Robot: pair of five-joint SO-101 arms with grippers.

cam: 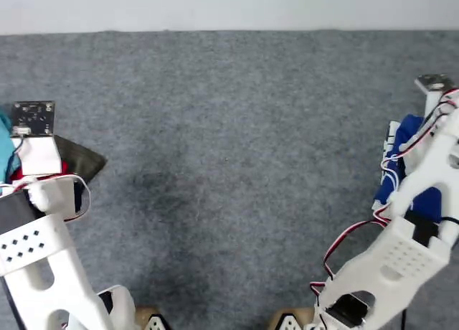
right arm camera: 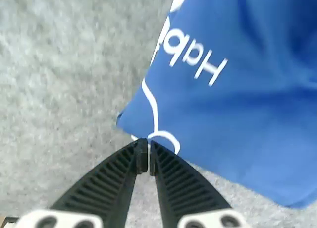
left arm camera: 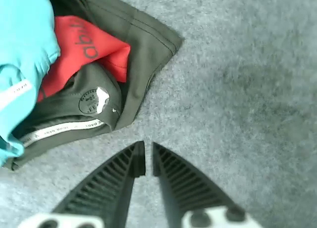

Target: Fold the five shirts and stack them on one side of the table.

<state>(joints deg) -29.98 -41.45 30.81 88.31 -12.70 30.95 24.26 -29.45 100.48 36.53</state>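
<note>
Right claw (right arm camera: 142, 158) pressed together at white-lettered blue shirt (right arm camera: 237, 89) (left claw (left arm camera: 145, 161) closed, empty).

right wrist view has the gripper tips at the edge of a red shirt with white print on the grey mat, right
Not red. The right wrist view shows the right gripper with its tips at the edge of a blue shirt with white print, on the grey mat.
</note>
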